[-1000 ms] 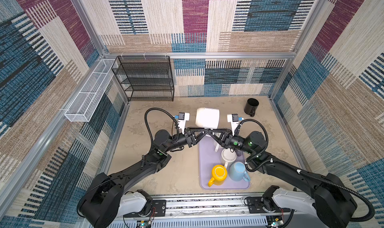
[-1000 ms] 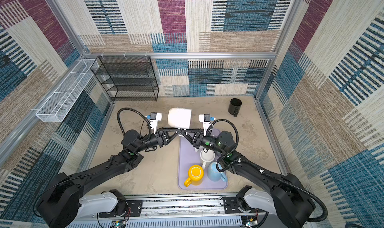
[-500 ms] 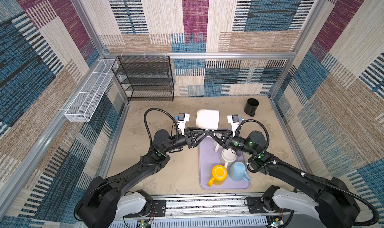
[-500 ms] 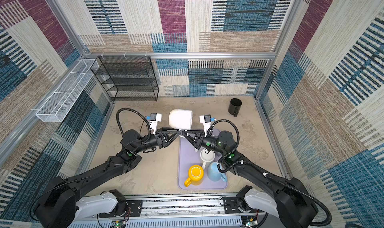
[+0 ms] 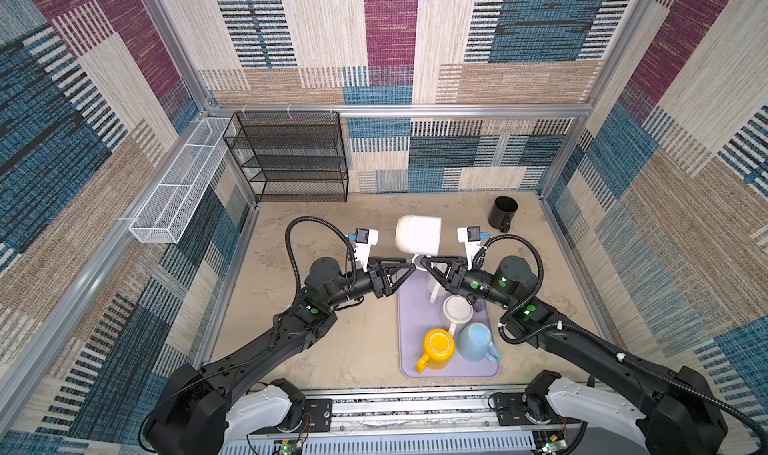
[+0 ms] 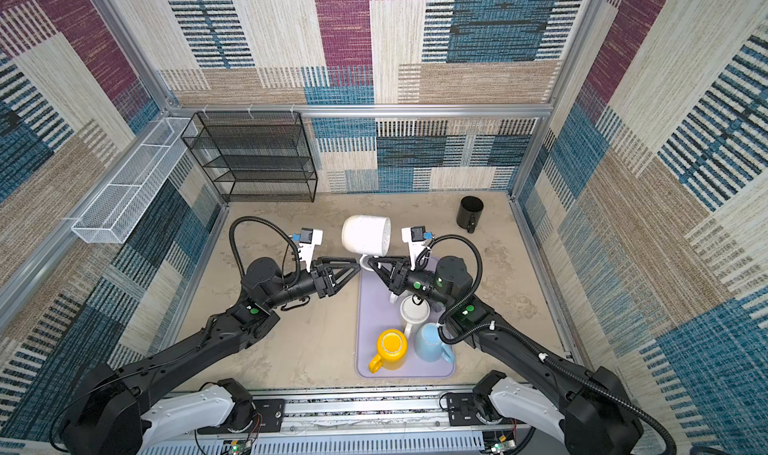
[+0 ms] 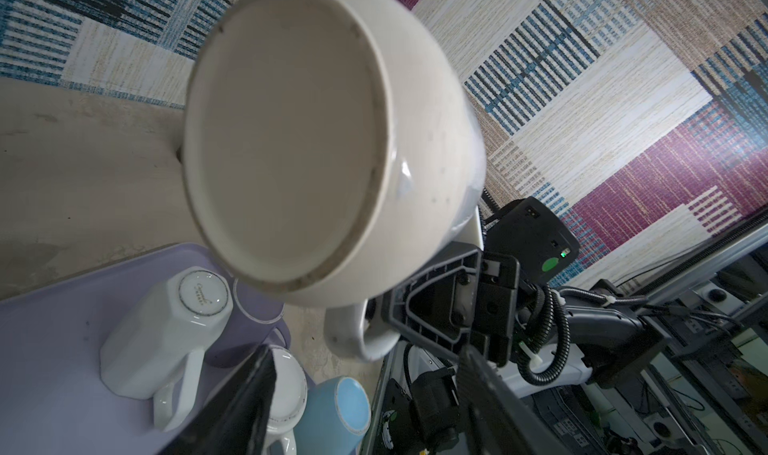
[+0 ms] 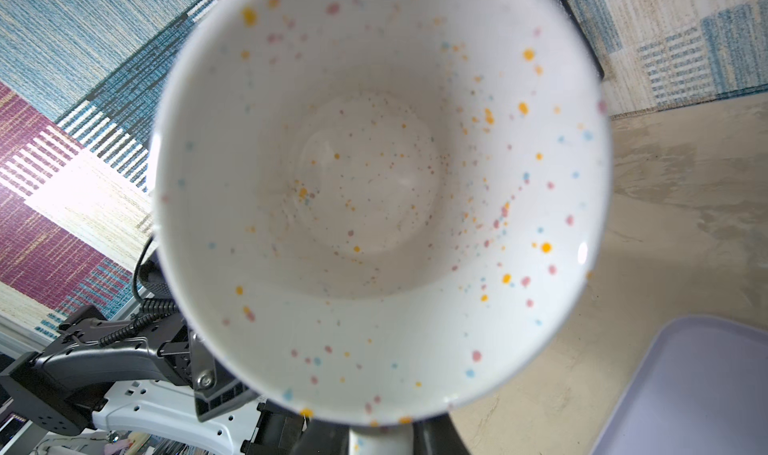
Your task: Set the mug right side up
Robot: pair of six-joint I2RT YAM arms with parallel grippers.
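Over the tray's [image 5: 409, 320] far edge, white mug [image 5: 417, 235] hangs sideways, speckled inside. Handle pinched in right gripper [image 5: 422, 261]; left gripper [image 5: 412, 267] jaws spread.

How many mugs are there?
6. The white speckled mug is in the air; a black mug stands at the far right; the yellow mug, blue mug, tall white mug and round white mug are on the purple tray. The right arm may hide more.
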